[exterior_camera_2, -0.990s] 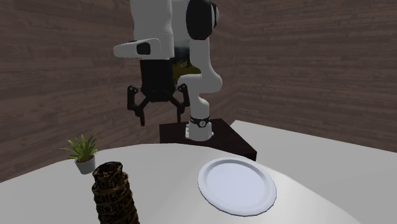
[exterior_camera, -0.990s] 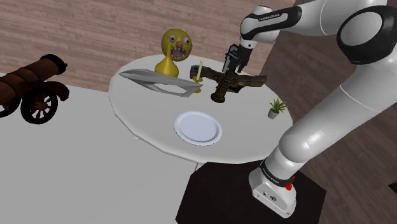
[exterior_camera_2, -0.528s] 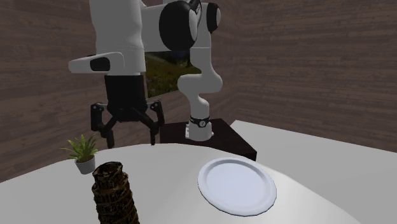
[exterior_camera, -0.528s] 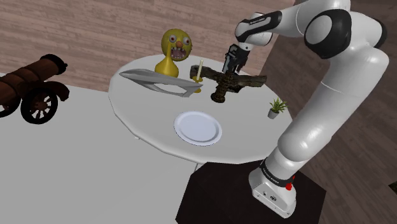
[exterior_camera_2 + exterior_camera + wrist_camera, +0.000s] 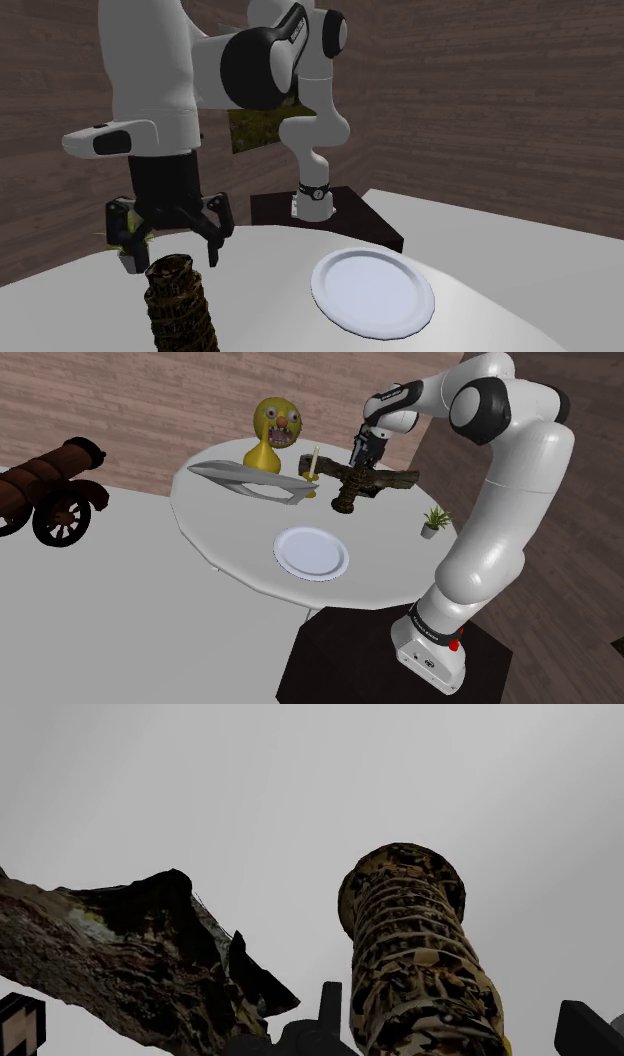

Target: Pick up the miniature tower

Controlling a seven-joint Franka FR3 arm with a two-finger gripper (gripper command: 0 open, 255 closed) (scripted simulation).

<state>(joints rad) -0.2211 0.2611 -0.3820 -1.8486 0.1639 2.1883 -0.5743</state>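
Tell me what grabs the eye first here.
The open black gripper hangs just above the brown miniature tower at the second exterior view's lower left. In the shoulder view, a yellow big-eyed figure stands at the round table's far edge, and a brown cannon sits at the left.

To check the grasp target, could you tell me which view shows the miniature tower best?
The wrist view: the miniature tower looms close, rim and tiers clear. The second exterior view cuts off its base; the shoulder view shows it small, dark.
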